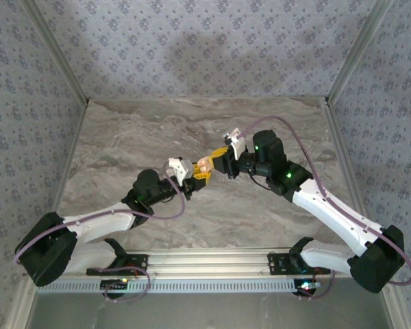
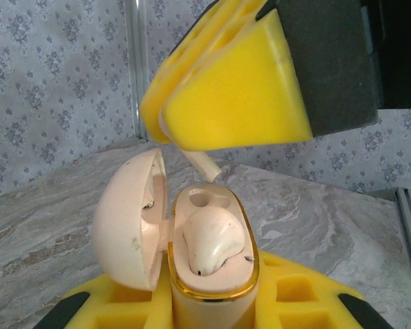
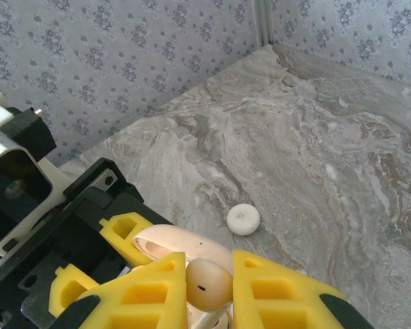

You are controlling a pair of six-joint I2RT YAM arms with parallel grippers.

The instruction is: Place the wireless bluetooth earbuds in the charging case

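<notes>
charging case (image 2: 212, 293) is up off the surface (image 3: 315, 137), base clamped tight in the left gripper (image 2: 205, 312), lid (image 2: 127, 219) swung open to one side. One earbud (image 2: 212, 240) is seated in the case. The empty well (image 2: 207, 199) is at the end of the case under the right gripper (image 3: 207, 291). That gripper is clenched on the second earbud (image 3: 207, 281) just above the case, stem (image 2: 204, 166) hanging down toward the empty well. Can't tell whether it's touching the case. Handling, my read: the earbuds are tiny, light, hard glossy plastic, so slippery and likely to squirt out of a pinch. Grip across the fat bulb and leave the stem free to lead into the well, as it's held here. The case is light and rigid too. The hinge looks like the weak spot, so hold it by the base, never the lid, and don't push hard on insertion. Markings: no legible text or logo. The case is plain cream with a gold rim, and each earbud shows only a small dark mark. A small white round bit (image 3: 243, 219) lies on the surface beyond the case, can't tell what it is.
</notes>
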